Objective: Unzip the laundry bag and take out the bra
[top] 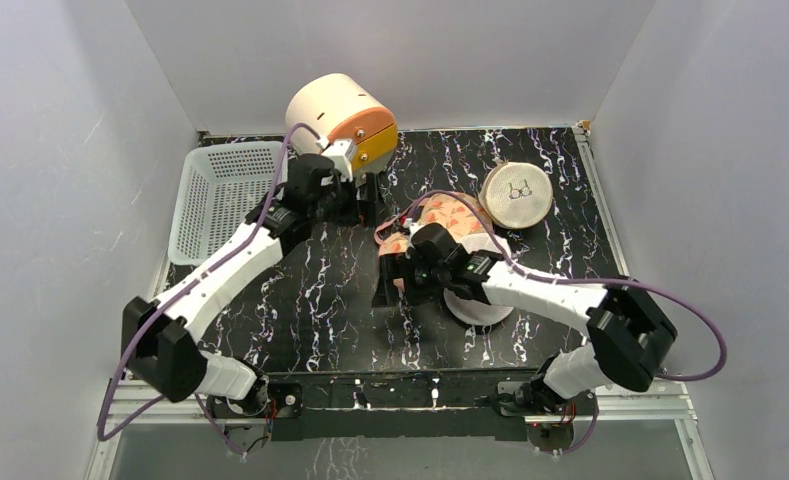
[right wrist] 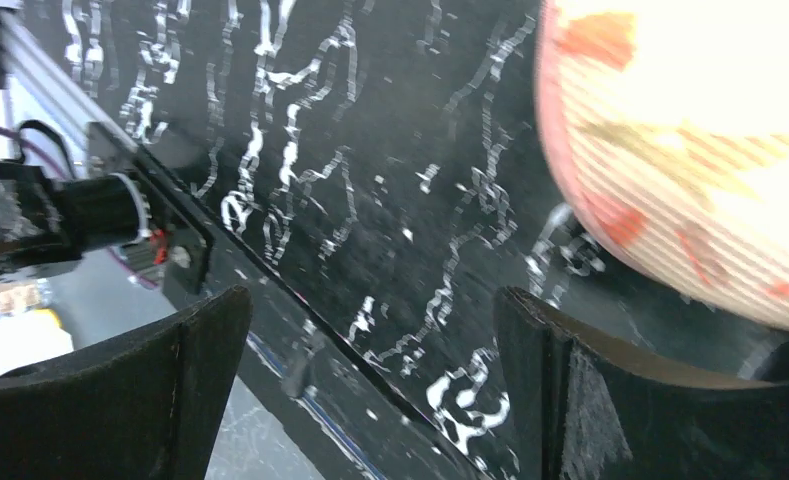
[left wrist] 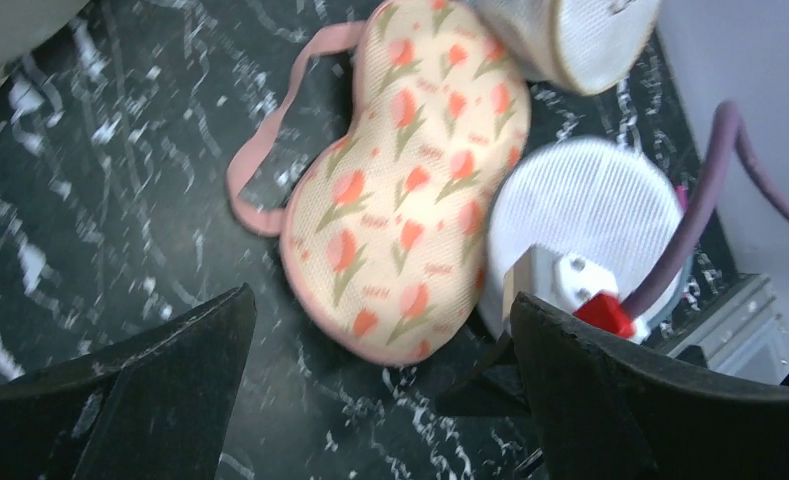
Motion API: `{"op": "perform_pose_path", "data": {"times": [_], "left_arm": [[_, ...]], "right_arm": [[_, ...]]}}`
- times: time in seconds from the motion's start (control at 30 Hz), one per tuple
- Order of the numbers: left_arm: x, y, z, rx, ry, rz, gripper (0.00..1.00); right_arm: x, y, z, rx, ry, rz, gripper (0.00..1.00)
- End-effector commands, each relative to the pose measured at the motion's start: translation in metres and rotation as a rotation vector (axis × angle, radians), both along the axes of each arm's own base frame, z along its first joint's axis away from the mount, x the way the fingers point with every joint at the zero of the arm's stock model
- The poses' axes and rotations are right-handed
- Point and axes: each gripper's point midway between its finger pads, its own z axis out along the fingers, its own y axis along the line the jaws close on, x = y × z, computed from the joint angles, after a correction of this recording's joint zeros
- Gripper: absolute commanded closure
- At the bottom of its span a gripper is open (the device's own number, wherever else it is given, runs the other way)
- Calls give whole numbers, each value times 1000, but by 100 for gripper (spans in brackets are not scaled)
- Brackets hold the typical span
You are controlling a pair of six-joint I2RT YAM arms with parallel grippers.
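The bra (top: 448, 222), cream with orange tulips and pink straps, lies on the black marbled table just behind the white mesh laundry bag (top: 478, 305). My right arm covers much of the bag. In the left wrist view the bra (left wrist: 410, 180) lies flat beside the bag's round white mesh face (left wrist: 595, 200). My left gripper (top: 363, 207) is open and empty, left of the bra; its jaws (left wrist: 380, 400) stand wide apart above the table. My right gripper (top: 387, 280) is open and empty, in front and left of the bra (right wrist: 690, 150), jaws (right wrist: 370, 385) apart over the middle of the table.
A beige round pouch with a bra icon (top: 516, 194) leans at the back right, and shows in the left wrist view (left wrist: 570, 35). A white perforated basket (top: 225, 195) stands at the back left. A white and orange drum (top: 342, 115) stands at the back centre.
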Motion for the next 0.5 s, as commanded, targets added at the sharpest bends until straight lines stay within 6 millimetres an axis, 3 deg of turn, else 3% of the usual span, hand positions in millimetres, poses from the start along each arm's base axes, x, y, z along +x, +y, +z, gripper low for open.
{"op": "perform_pose_path", "data": {"times": [0.0, 0.07, 0.13, 0.3, 0.4, 0.47], "left_arm": [[-26, 46, -10, 80, 32, 130, 2], [-38, 55, -7, 56, 34, 163, 2], [-50, 56, -11, 9, 54, 173, 2], [-74, 33, -42, -124, 187, 99, 2], [-81, 14, -67, -184, 271, 52, 2], [-86, -4, -78, -221, 309, 2, 2]], "right_arm": [[18, 56, 69, 296, -98, 76, 9], [27, 53, 82, 267, -158, 60, 9], [47, 32, 92, 165, -244, -33, 4], [99, -70, 117, -85, -382, -321, 2], [120, -147, 134, -151, -430, -508, 2], [128, -196, 135, -197, -425, -634, 2]]}}
